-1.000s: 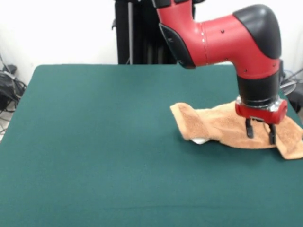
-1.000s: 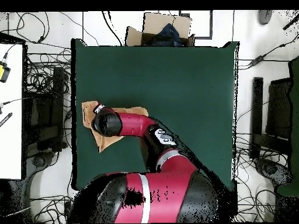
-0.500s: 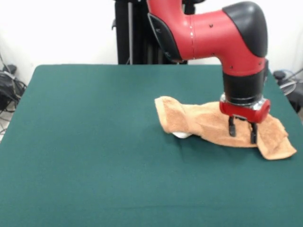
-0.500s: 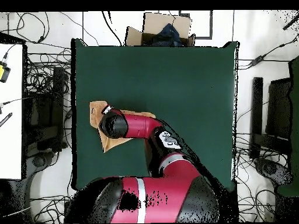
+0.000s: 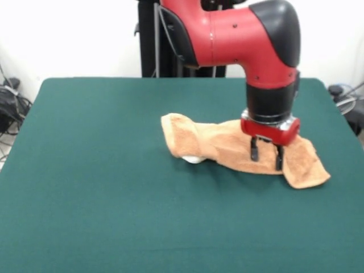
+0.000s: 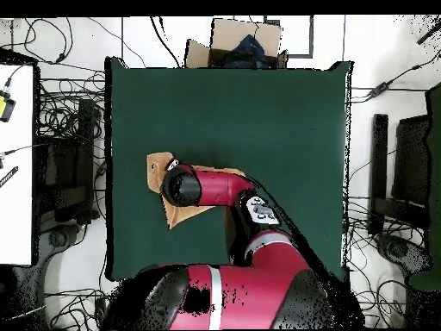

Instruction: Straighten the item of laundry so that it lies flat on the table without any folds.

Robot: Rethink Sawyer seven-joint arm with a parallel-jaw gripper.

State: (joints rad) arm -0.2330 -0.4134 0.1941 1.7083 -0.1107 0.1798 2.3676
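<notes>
Though most of its dark green felt top lies bare, the bench [image 5: 114,187] carries one crumpled thing toward its right side in the front view. Behind the bench stands a white wall with a black stand against it, and loose cables hang at the left edge. From overhead, the bench [image 6: 284,121] is ringed by a pale floor strewn with black cables; a white desk sits at the picture's left, dark equipment at its right, and an open cardboard box [image 6: 234,43] with something dark blue inside it stands just beyond the bench's top edge.

The towel [image 5: 210,145], light orange-tan terry cloth, lies bunched into a long, rumpled strip rather than flat. Its left end rises in a rounded fold, a small rounded white object [image 5: 193,159] peeps from beneath that fold at the near edge, and its right end spreads into a flatter flap pointing toward the front right. From overhead, the towel [image 6: 158,165] sits left of the bench's middle, with one corner sticking out at the upper left and another, pointed one at the lower side; the rest is covered by the arm.

The red and black arm reaches down over the towel, and the gripper [image 5: 265,157] points straight down at the strip's right part. Its two black jaws stand apart, with cloth visible between them and their tips at the towel's near edge; whether they press on the cloth I cannot tell.
</notes>
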